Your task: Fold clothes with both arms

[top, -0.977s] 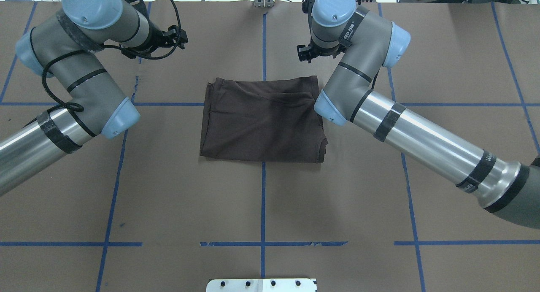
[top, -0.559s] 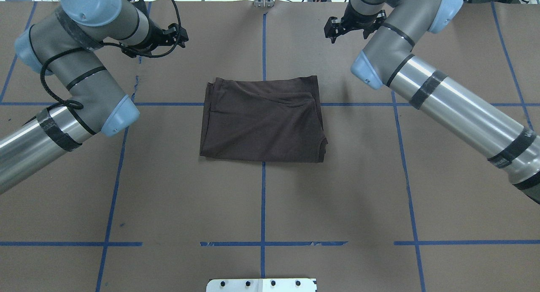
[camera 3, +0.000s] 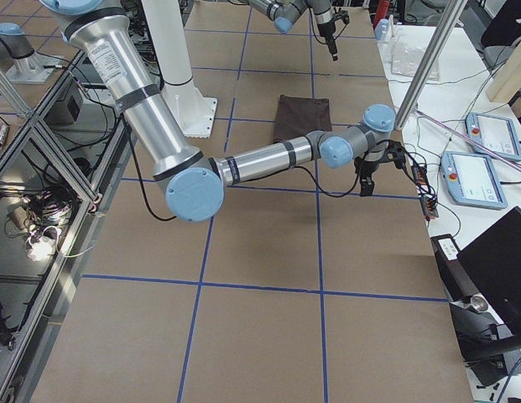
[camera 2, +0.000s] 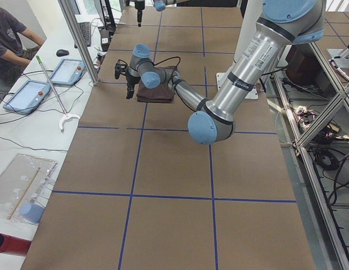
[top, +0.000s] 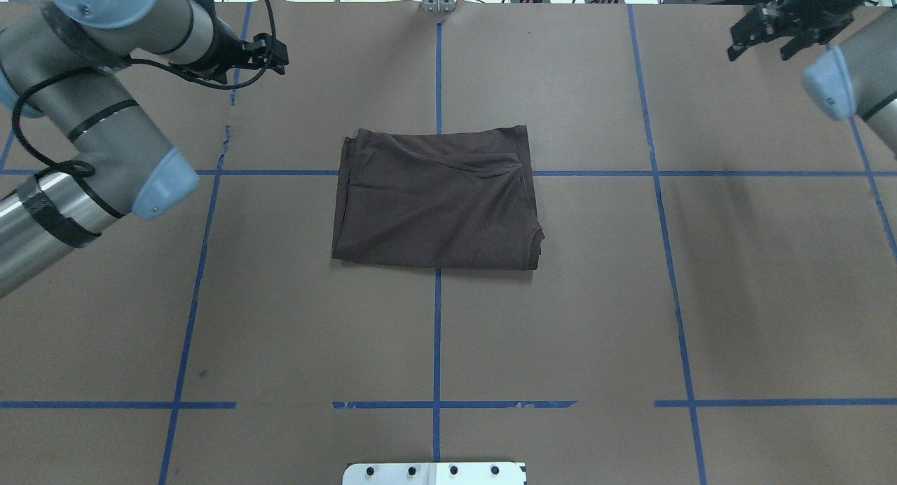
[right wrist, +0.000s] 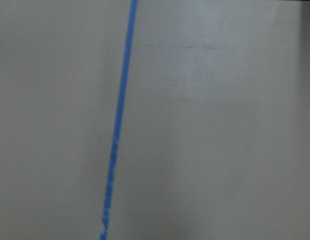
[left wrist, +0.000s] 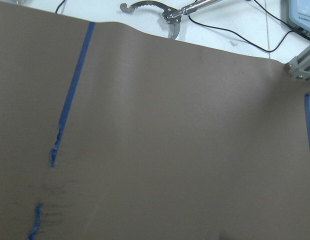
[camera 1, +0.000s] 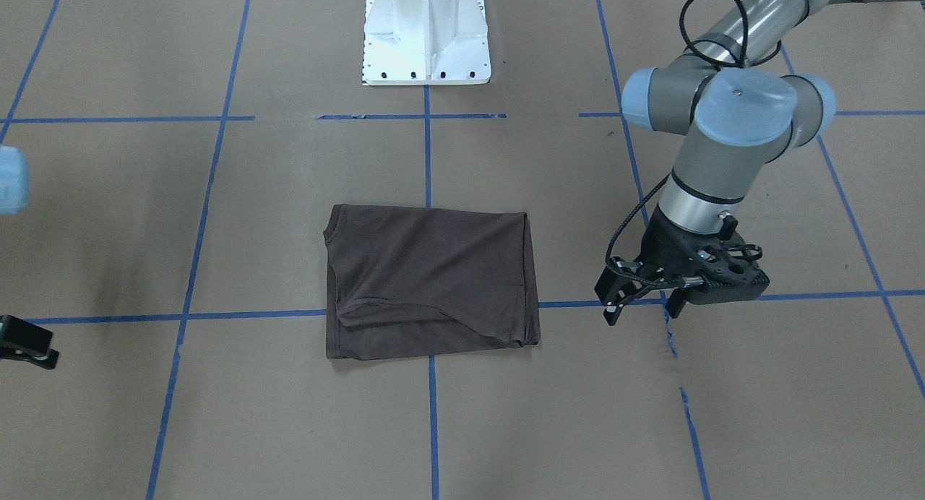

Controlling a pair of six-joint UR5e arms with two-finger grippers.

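At the centre of the desk (top: 631, 296) the dark brown T-shirt (top: 436, 201) lies folded into a compact rectangle, with its collar at the near right corner. Its outline matches that of one second ago.

Right arm (top: 834, 85): within that second it has swung from above the shirt's right edge to the far right corner of the desk. The right claw (top: 758, 49) now hangs there, fingers apart, holding nothing.

Left arm (top: 105, 127): it has drawn back slightly toward its own side. The left claw (camera 1: 643, 306) hovers well apart from the shirt, fingers apart, empty.

Assessment: both arms are clearing the garment, so the fold is probably complete or very nearly so.

Surface: brown paper (left wrist: 184, 140) covers the desk, marked with a grid of blue tape (top: 436, 331) that is frayed near the left claw. A white pedestal (camera 1: 426, 37) stands at the robot's side.

Room: a seated person (camera 2: 11, 42) is beside two tablets (camera 2: 67, 72) on a white side bench (camera 2: 17, 129). Aluminium frame posts (camera 3: 426, 63) stand alongside.
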